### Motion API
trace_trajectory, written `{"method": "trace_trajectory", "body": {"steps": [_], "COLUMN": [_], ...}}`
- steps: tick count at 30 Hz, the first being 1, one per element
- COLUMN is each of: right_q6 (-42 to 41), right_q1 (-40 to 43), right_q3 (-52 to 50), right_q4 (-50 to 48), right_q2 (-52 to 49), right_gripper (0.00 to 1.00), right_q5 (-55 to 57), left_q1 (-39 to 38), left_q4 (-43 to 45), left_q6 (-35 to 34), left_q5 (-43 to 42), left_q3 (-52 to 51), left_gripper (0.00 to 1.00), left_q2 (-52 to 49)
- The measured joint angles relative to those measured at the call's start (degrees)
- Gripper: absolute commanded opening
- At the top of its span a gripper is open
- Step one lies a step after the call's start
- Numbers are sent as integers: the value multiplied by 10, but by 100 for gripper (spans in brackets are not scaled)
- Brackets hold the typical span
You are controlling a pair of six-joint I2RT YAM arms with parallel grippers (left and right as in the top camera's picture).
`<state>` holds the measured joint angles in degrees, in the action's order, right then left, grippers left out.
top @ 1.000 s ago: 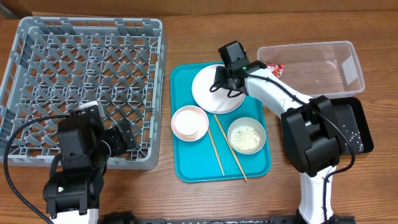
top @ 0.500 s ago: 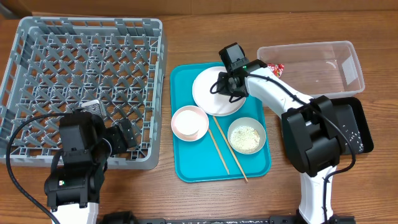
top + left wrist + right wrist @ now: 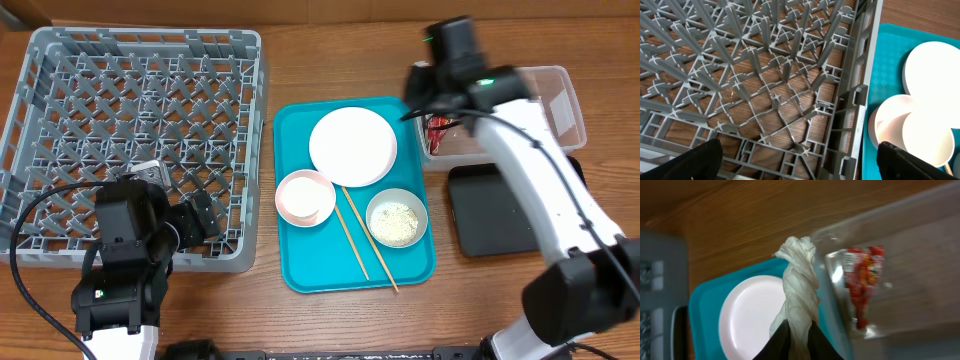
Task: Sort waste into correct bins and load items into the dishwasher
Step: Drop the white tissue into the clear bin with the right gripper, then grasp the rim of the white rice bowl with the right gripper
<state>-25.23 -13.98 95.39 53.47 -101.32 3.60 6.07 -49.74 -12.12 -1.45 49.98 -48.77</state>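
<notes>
My right gripper [image 3: 797, 335] is shut on a twisted piece of white paper [image 3: 800, 275] and holds it in the air over the far-left corner of the clear tub [image 3: 545, 85]; in the overhead view the gripper [image 3: 425, 100] is at that corner. The red wrapper [image 3: 440, 127] lies inside the tub, and it also shows in the right wrist view [image 3: 862, 285]. The white plate [image 3: 352, 147], the pinkish bowl [image 3: 305, 197] and the grey-green bowl with rice [image 3: 397, 217] sit on the teal tray [image 3: 300, 270]. A white cup [image 3: 929, 137] seems to sit in the pinkish bowl. My left gripper [image 3: 800, 162] is open over the rack's near right corner.
The grey dish rack [image 3: 130, 130] fills the left side. The black tray [image 3: 500, 210] lies in front of the clear tub. Two chopsticks [image 3: 362, 240] lie on the teal tray between the bowls.
My right gripper has risen from the plate and moved right to the clear tub's corner with the white paper in it. The black tray is now uncovered. The left arm has not moved.
</notes>
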Motion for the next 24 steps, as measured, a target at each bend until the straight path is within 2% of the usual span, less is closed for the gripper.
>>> {"method": "trace_trajectory", "body": {"steps": [4,5,6,7,13,19,24], "right_q6": [0,0,-1,3,33,61,88], "right_q1": [60,69,78,83,86,79,25], "right_q3": [-6,-11,-17,-20,-24,-24,-24], "right_q4": [32,37,45,50,67,98,150], "right_q2": [-4,-6,-8,-9,-12,-3,27], "right_gripper": [15,22,47,56,60,60,58], "right_q5": [3,3,3,3,2,-30,-80], "left_q1": [0,0,0,0,0,0,0], "left_q4": [0,0,0,0,0,0,0], "left_q6": [0,0,0,0,0,0,0], "left_q5": [0,0,0,0,0,0,0], "left_q3": [0,0,0,0,0,0,0], "left_gripper": [100,100,100,100,100,100,100], "left_q2": [0,0,0,0,0,0,0]}}
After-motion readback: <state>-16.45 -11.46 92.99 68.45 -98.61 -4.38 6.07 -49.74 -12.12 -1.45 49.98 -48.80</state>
